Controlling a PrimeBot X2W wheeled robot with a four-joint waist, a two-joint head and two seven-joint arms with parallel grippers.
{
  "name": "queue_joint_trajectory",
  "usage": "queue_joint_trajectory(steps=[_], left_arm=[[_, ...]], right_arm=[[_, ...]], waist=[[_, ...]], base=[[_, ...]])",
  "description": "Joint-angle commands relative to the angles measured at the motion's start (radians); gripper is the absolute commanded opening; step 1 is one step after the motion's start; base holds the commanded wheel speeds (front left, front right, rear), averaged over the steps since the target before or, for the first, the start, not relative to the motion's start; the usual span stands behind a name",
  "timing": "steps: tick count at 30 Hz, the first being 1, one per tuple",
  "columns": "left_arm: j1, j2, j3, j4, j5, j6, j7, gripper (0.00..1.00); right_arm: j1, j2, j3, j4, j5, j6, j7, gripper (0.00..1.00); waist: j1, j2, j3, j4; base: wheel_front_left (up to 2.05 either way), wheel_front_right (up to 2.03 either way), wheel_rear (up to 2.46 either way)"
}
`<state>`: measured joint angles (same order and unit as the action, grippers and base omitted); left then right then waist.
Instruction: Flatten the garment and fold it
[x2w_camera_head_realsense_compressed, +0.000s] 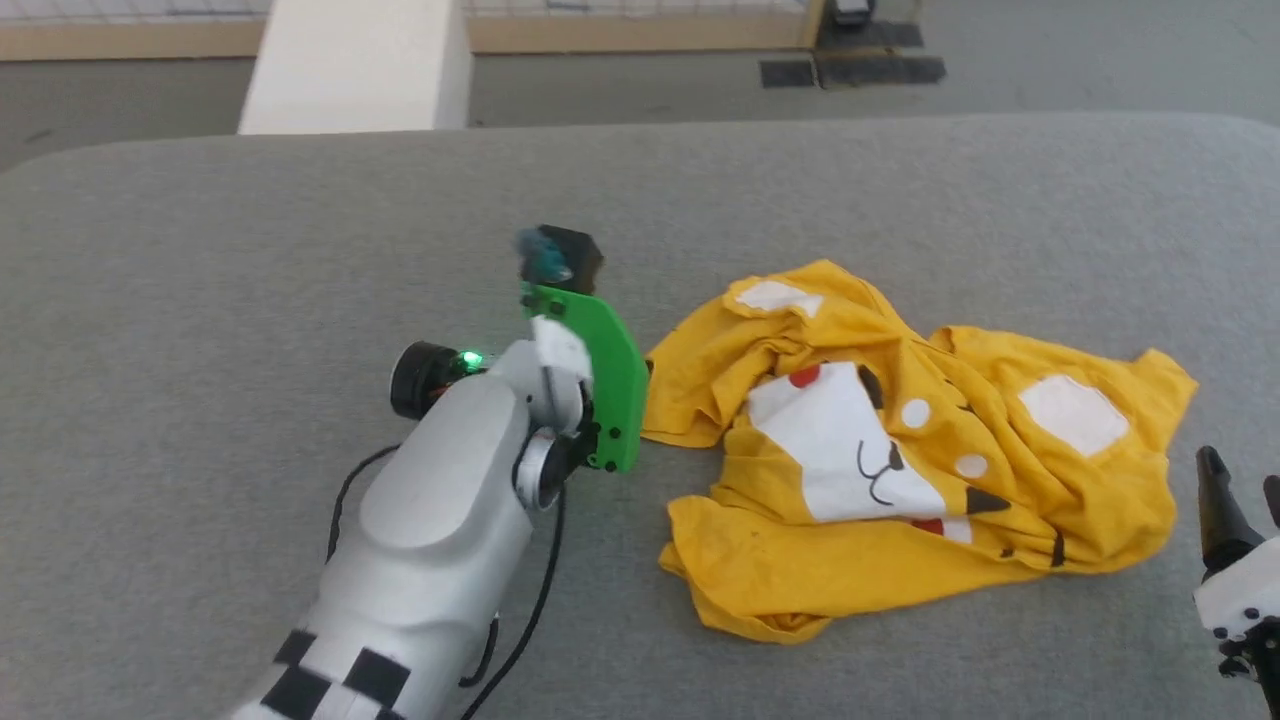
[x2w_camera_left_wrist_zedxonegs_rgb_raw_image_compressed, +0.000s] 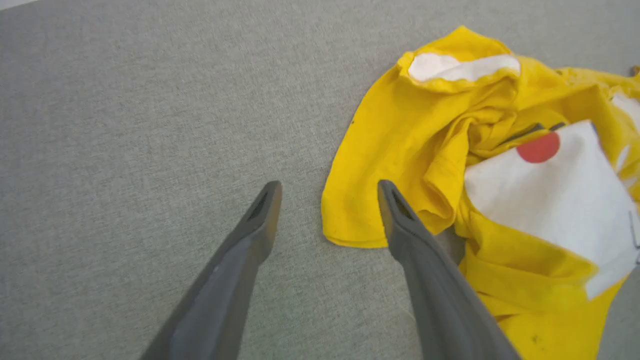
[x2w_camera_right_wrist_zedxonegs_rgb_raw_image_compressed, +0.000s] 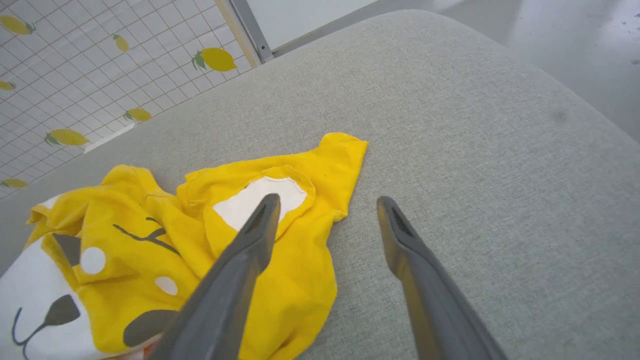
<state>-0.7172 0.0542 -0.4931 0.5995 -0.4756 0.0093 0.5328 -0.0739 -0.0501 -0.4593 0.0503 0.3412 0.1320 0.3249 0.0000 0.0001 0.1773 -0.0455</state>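
The garment (x2w_camera_head_realsense_compressed: 900, 450), a yellow T-shirt with a cartoon animal face, white patches and red dots, lies crumpled on the grey table, right of centre. In the left wrist view my left gripper (x2w_camera_left_wrist_zedxonegs_rgb_raw_image_compressed: 328, 186) hangs open over the garment's (x2w_camera_left_wrist_zedxonegs_rgb_raw_image_compressed: 400, 150) left hem, one finger (x2w_camera_left_wrist_zedxonegs_rgb_raw_image_compressed: 425, 260) across the cloth, the other over bare table. My left wrist with its green plate (x2w_camera_head_realsense_compressed: 600, 380) sits just left of the shirt. My right gripper (x2w_camera_head_realsense_compressed: 1240, 480) stands open at the shirt's right edge. Its fingers straddle a corner of the garment (x2w_camera_right_wrist_zedxonegs_rgb_raw_image_compressed: 300, 280), and nothing is held.
The grey padded table (x2w_camera_head_realsense_compressed: 250, 250) stretches wide to the left and behind the shirt, with a rounded far edge. Beyond it stand a white pillar (x2w_camera_head_realsense_compressed: 360, 60) and dark floor mats (x2w_camera_head_realsense_compressed: 850, 70). A lemon-print gridded wall (x2w_camera_right_wrist_zedxonegs_rgb_raw_image_compressed: 75, 75) lies past the table.
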Motion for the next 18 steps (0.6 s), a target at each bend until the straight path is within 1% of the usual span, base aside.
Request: queue_joint_trajectory(steps=[1, 3, 7, 11, 12, 13, 15, 18], left_arm=[[-0.029, -0.002, -0.025, 0.029, 0.014, 0.007, 0.046, 1.0], [-0.053, -0.003, -0.064, 0.068, 0.034, 0.011, 0.106, 1.0], [-0.078, 0.003, -0.125, 0.137, 0.087, 0.025, 0.157, 1.0], [-0.067, 0.001, -0.143, 0.175, 0.077, 0.005, 0.158, 1.0], [-0.063, 0.0, -0.144, 0.179, 0.07, 0.0, 0.151, 0.27], [-0.056, 0.0, -0.146, 0.187, 0.059, -0.009, 0.15, 0.0], [-0.044, -0.002, -0.135, 0.188, 0.025, -0.022, 0.139, 0.0], [-0.036, -0.003, -0.085, 0.161, -0.036, -0.014, 0.078, 0.0]], right_arm=[[-0.015, 0.0, 0.004, 0.007, 0.006, -0.001, -0.01, 1.0], [-0.018, 0.0, 0.009, 0.018, 0.014, -0.001, -0.02, 1.0], [-0.02, 0.0, 0.02, 0.029, 0.021, -0.001, -0.04, 1.0], [-0.021, 0.0, 0.02, 0.033, 0.022, -0.001, -0.051, 1.0], [-0.021, 0.0, 0.02, 0.033, 0.019, -0.001, -0.051, 1.0], [-0.022, 0.0, 0.021, 0.035, 0.019, -0.001, -0.051, 1.0], [-0.023, 0.0, 0.025, 0.037, 0.015, -0.001, -0.051, 1.0], [-0.022, 0.0, 0.032, 0.039, 0.008, -0.001, -0.05, 1.0]], waist=[[0.0, -0.0001, 0.059, -0.067], [0.0, -0.0001, 0.074, -0.085], [0.0, -0.0001, 0.096, -0.106], [0.0, -0.0001, 0.104, -0.106], [0.0, -0.0001, 0.104, -0.103], [0.0, -0.0001, 0.102, -0.098], [0.0, -0.0001, 0.095, -0.084], [0.0, -0.0001, 0.076, -0.059]], base=[[0.0, 0.0, 0.0], [0.0, 0.0, 0.0], [0.0, 0.0, 0.0], [0.0, 0.0, 0.0], [0.0, 0.0, 0.0], [0.0, 0.0, 0.0], [0.0, 0.0, 0.0], [0.0, 0.0, 0.0]])
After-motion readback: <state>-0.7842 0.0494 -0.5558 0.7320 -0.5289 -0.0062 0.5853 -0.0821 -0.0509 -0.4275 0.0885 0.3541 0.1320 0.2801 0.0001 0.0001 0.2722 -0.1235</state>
